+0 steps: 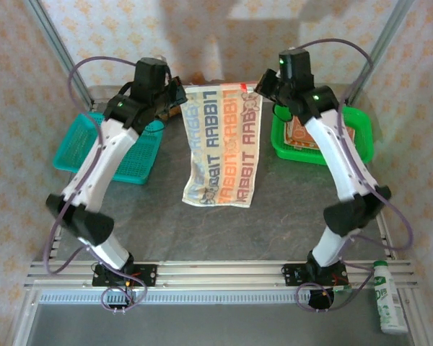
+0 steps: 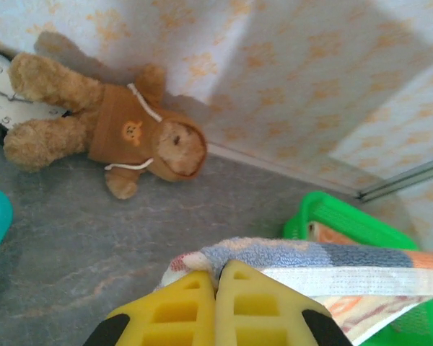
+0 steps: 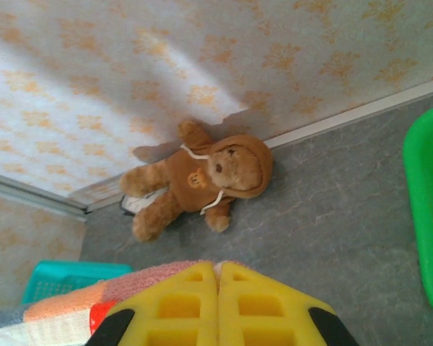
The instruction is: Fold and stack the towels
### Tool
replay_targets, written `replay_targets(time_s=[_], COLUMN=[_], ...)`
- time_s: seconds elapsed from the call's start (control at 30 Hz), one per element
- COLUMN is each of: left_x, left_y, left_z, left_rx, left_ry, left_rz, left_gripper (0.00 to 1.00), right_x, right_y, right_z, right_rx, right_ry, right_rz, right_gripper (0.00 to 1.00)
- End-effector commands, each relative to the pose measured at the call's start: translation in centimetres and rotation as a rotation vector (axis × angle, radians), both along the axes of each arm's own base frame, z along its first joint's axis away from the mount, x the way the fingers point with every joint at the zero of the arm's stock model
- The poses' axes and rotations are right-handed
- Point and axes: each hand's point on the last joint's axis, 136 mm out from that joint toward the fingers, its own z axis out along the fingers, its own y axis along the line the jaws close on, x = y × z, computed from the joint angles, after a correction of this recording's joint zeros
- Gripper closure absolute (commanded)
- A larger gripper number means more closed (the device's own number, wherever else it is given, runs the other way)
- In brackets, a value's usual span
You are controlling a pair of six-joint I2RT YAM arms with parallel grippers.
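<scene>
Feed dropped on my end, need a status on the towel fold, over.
Left gripper and right gripper shut on lettered towel, one top corner each. Towel spread between them. Teddy bear at the back, clear of it.

Bright daylight, soft shadows, wrist views slightly blurred.
</scene>
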Motion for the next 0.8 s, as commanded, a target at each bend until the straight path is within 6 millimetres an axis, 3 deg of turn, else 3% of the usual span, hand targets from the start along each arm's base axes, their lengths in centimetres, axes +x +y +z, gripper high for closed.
replay_targets(time_s=[0.0,0.17,0.3,0.47,0.77], left_x=[3.9,8.3,9.0,7.7,3.0], left_y=[0.7,0.8,0.5,0.5,-0.4], left_z=[0.1,-3.3,-6.1,-11.0,-17.3], left_rx=[0.020,0.053,0.074,0.085,-0.016], left_ry=[-0.038,0.013,0.058,0.146,0.253], left_rz=[-0.001,-0.019,-0.039,-0.060,-0.065], left_gripper=[1.00,1.00,1.00,1.00,1.00], right_x=[4.1,9.1,10.3,9.1,3.4], right_y=[-0.3,0.6,1.4,1.5,-0.1], right_z=[0.5,-3.4,-7.2,-12.4,-20.5], right_rx=[-0.014,-0.022,-0.043,-0.085,-0.168], right_ry=[-0.055,-0.011,0.060,0.167,0.294], right_rz=[-0.006,0.015,0.046,0.064,0.057], right_gripper=[1.00,1.00,1.00,1.00,1.00])
